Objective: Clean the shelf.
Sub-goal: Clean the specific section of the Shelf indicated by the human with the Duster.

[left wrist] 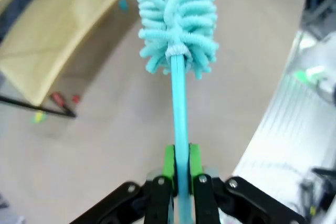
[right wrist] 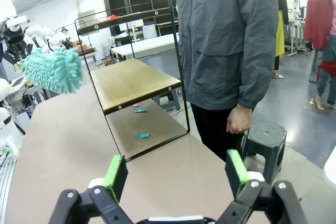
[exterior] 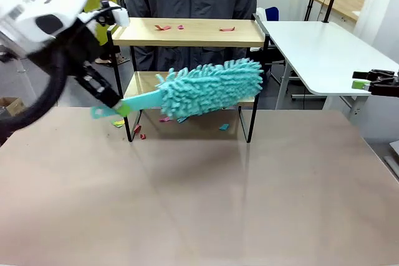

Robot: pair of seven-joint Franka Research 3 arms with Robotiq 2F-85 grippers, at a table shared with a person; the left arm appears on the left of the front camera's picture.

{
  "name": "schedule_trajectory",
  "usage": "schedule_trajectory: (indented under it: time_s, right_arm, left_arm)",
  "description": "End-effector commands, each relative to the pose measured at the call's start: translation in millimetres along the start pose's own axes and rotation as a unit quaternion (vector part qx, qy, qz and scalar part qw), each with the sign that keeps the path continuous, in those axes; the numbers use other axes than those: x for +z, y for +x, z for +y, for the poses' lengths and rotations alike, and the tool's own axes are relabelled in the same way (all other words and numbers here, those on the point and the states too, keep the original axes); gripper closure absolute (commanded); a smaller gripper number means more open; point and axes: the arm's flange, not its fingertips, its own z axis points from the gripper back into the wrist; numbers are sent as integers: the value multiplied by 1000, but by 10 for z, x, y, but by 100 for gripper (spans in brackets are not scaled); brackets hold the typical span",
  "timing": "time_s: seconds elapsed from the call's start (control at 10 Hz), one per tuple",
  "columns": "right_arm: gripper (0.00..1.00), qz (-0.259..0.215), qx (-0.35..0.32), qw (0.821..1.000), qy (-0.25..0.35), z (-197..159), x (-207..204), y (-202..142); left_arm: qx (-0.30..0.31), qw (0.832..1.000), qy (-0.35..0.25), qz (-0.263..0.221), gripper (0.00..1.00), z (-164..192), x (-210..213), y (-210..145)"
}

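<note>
The shelf (exterior: 199, 33) stands at the table's far side, with red paper scraps (exterior: 163, 27) on its top board. A teal fluffy duster (exterior: 212, 86) hangs level in front of the lower board. My left gripper (exterior: 118, 108) is shut on the duster's handle, left of the shelf. In the left wrist view the green pads (left wrist: 169, 164) pinch the handle (left wrist: 178, 108), and the duster head (left wrist: 178, 19) points away beside the shelf board (left wrist: 58, 35). My right gripper (exterior: 369, 83) is open at the far right, with nothing between its fingers (right wrist: 176, 178). The right wrist view shows the shelf (right wrist: 131, 82) and the duster (right wrist: 55, 69).
Small coloured scraps (exterior: 223, 127) lie on the table under and in front of the shelf (left wrist: 58, 98), some teal (right wrist: 143, 135). A person in a grey jacket (right wrist: 231, 40) stands behind the shelf. A white table (exterior: 324, 48) and a black stool (right wrist: 265, 135) are at the right.
</note>
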Motion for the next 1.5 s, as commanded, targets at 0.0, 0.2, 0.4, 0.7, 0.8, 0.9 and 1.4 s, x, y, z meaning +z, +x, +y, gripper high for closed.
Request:
schedule_trajectory:
  time_s: [0.0,0.2,0.4,0.7,0.8,0.9,1.4]
  right_arm:
    - [0,-1,4,1000,0,8,-10,40]
    - [0,-1,4,1000,0,8,-10,40]
    - [0,-1,4,1000,0,8,-10,40]
    - [0,-1,4,1000,0,8,-10,40]
    - [0,-1,4,1000,0,8,-10,40]
    - [0,-1,4,1000,0,8,-10,40]
    - [0,-1,4,1000,0,8,-10,40]
  left_arm:
    - [-47,997,-2,69,87,118,312,6]
    - [-126,982,-53,133,87,230,437,-114]
    - [-175,962,-20,208,87,249,653,-195]
    - [-237,917,-6,320,87,182,791,-143]
    - [-244,912,2,331,87,159,835,-83]
    - [-248,906,9,342,87,149,826,-52]
    - [-238,914,1,330,87,98,772,-113]
